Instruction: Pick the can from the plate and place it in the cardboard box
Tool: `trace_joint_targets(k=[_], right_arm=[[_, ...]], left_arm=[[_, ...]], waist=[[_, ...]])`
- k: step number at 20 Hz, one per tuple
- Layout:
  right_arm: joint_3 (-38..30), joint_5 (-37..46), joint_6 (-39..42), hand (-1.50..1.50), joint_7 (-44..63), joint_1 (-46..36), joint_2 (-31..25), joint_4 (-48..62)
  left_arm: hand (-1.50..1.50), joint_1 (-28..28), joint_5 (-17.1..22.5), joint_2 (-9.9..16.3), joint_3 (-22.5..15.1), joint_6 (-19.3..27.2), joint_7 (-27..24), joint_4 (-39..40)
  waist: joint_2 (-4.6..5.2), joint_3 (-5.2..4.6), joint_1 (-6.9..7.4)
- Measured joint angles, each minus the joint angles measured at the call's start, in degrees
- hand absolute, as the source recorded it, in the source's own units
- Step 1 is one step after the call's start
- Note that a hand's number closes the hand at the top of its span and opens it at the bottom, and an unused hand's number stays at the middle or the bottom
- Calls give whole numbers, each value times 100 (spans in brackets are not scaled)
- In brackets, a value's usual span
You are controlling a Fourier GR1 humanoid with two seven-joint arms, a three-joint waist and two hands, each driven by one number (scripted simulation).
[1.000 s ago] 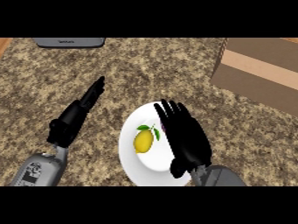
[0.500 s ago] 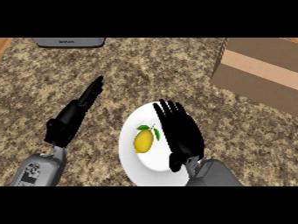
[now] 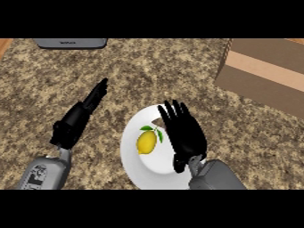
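1. Your right hand (image 3: 184, 133) hangs over the right half of the plate (image 3: 137, 167), fingers (image 3: 170, 113) straight and spread, holding nothing that you can see.
2. The can itself is barely visible: only a small brown sliver (image 3: 158, 121) peeks out at the far-left edge of that hand, so judge it as still on the plate, under the palm. You cannot tell whether the hand touches it.
3. A lemon (image 3: 147, 141) with a green leaf lies on the plate just left of the hand.
4. Nothing is done yet: grasping, lifting and carrying to the cardboard box (image 3: 273, 75) at the far right are all left.
5. Your left hand (image 3: 82, 118) rests over the counter (image 3: 180, 67) left of the plate, fingers straight and together.
6. Against the earlier frames, the right hand has drawn slightly nearer; lemon, plate and left hand sit unchanged.
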Motion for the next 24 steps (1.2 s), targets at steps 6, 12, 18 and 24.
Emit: trace_joint_targets(k=[6,12,18,24], right_arm=[[-99,277,-271,-150,-209,14,6,323],[-277,466,-428,150,-374,-99,13,580],[-315,603,-694,150,-578,-392,26,985],[-418,732,-1169,150,-789,-359,-92,1093]], left_arm=[[0,55,-64,-55,93,-88,228,-281],[0,169,-122,-114,122,-170,172,-349],[0,55,-173,-163,168,-203,161,-224],[0,-13,-253,-265,141,-160,347,-309]], waist=[[-32,-9,4],[-62,-18,5],[-100,-29,16],[-104,-20,15]])
